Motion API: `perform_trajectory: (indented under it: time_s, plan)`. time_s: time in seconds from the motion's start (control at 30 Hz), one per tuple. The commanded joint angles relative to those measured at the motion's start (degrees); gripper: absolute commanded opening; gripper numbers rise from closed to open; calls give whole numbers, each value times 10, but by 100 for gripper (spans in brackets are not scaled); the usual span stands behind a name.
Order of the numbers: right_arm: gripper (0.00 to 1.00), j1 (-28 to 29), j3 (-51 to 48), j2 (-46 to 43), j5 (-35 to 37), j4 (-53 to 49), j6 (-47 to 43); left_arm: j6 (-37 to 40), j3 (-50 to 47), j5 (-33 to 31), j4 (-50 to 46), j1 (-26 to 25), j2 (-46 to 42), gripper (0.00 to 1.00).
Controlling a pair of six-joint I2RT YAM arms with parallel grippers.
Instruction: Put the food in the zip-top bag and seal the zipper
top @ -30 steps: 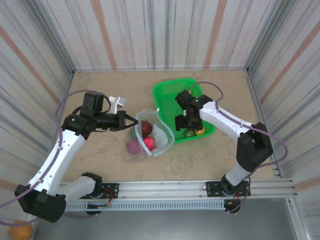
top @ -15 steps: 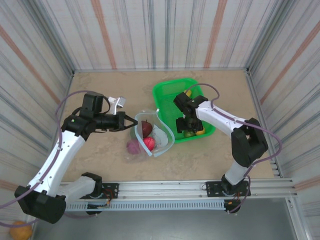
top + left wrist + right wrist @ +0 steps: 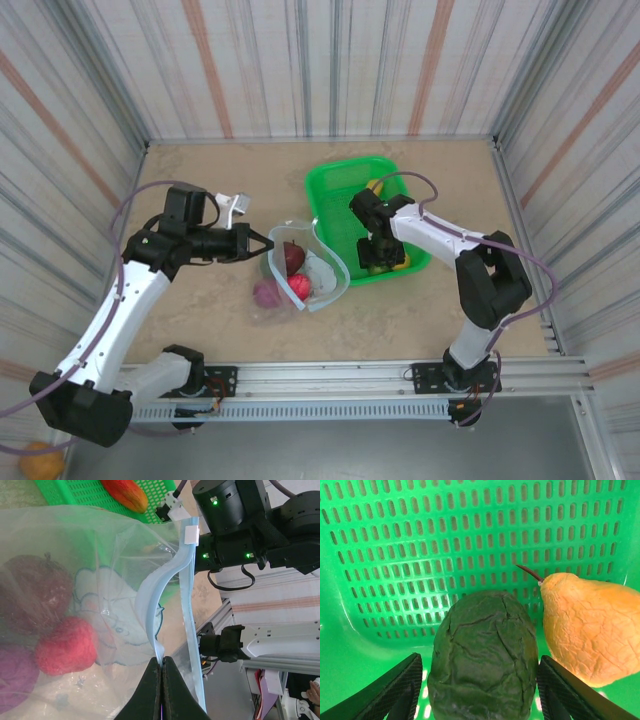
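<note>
My left gripper [image 3: 161,662] is shut on the pale blue zipper [image 3: 155,587] of the clear zip-top bag [image 3: 310,272], holding its mouth open left of the tray; it shows from above too [image 3: 262,243]. Three food pieces lie in the bag: dark maroon [image 3: 35,592], red [image 3: 67,645] and magenta [image 3: 15,675]. My right gripper [image 3: 479,666] is down in the green tray [image 3: 420,555], its jaws open on either side of a dark green food piece [image 3: 482,655]. The right finger touches it; a small gap shows on the left. A yellow-orange pear [image 3: 592,630] lies just right of it.
The green mesh tray [image 3: 335,185] stands right of the bag, with an orange-red piece [image 3: 125,492] and a yellow piece [image 3: 375,185] farther back in it. An orange ball [image 3: 42,462] lies off the table at the bottom left. Striped walls enclose the table.
The right gripper has dropped lower into the tray's near end, over the green piece, and its jaws have narrowed around it. The left arm and the bag have not moved.
</note>
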Motion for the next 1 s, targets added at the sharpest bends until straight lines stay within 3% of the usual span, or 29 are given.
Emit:
perform_trajectory:
  time_s: [0.0, 0.13, 0.6, 0.83, 0.97]
  plan:
    - [58, -1, -12, -2, 0, 5, -5, 14, 3, -6, -13, 4, 2, 0]
    - [44, -2, -11, -27, 3, 4, -5, 12, 2, -7, -12, 5, 4, 0]
    - [43, 3, 64, -172, 3, -29, 3, -4, 5, -9, -5, 6, -6, 0]
    - [42, 21, 90, -289, -122, 51, -5, -20, 5, 1, 11, 7, -2, 0]
    - [42, 65, 105, -315, -146, 67, -41, -26, 6, 8, 18, 8, 0, 0]
